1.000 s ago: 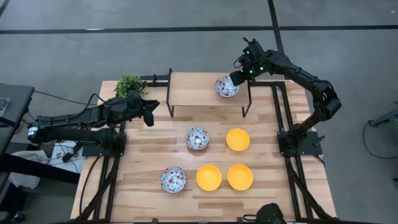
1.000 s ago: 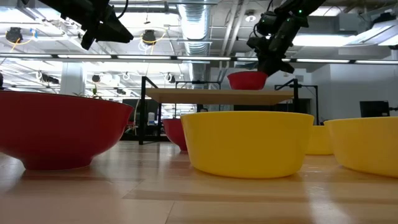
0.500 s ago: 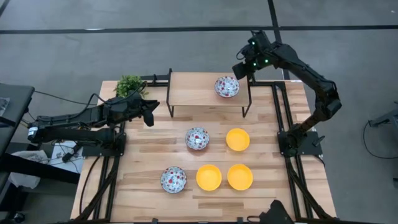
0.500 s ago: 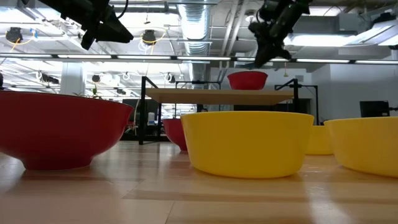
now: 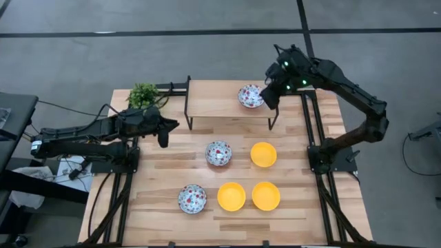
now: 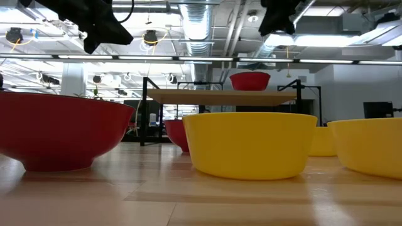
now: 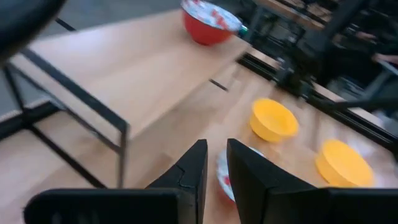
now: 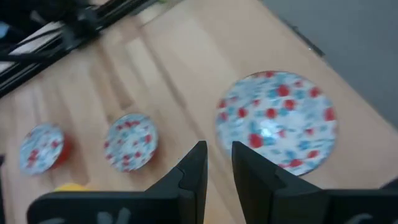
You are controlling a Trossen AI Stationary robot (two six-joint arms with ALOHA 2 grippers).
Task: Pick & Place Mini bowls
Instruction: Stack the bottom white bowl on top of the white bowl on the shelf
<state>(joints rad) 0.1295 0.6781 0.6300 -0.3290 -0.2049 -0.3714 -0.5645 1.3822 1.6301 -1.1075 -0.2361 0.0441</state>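
Note:
A floral mini bowl (image 5: pixel 251 96), red on the outside, stands on its base at the right end of a raised wooden shelf (image 5: pixel 213 101); it also shows in the low view as the red bowl (image 6: pixel 250 80). My right gripper (image 5: pixel 270 94) hovers above and just right of it, part open and touching nothing; below it lies the bowl (image 8: pixel 277 121). Two floral bowls (image 5: pixel 218 153) (image 5: pixel 192 198) and three yellow bowls (image 5: pixel 263 154) (image 5: pixel 231 196) (image 5: pixel 266 195) rest on the table. My left gripper (image 5: pixel 164 132) waits, part open, in the air left of the shelf.
The shelf stands on thin black legs (image 5: pixel 189 110) at the table's far side. A small green plant (image 5: pixel 144 94) sits at the far left corner. Black frame rails (image 5: pixel 311 131) run along the table's right side. Bare wood lies between the shelf and the bowls.
My right gripper has let go of the floral bowl's rim and risen clear of it, swinging first toward the far edge and then back over the shelf's right end. The bowl has stayed on the shelf.

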